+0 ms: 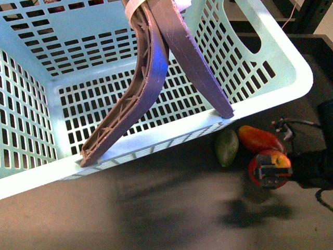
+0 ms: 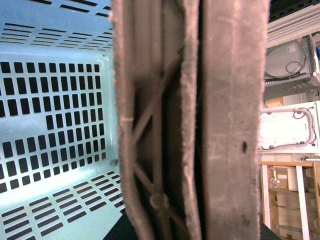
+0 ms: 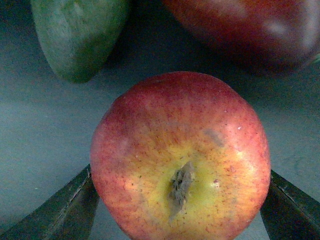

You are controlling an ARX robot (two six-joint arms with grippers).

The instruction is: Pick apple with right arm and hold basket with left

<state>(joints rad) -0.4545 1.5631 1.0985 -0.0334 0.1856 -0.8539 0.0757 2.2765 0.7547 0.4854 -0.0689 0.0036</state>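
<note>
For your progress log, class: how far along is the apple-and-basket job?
Done: handles of the basket fill the left wrist view, so it seems held; left pincer unseen. In hand: right pincer clamps the apple. Left: lifting it clear.

The basket is cut off by the upper and left edges of the front view, its handles by the top edge. At lower right, the apple is partly covered by the right gripper.
</note>
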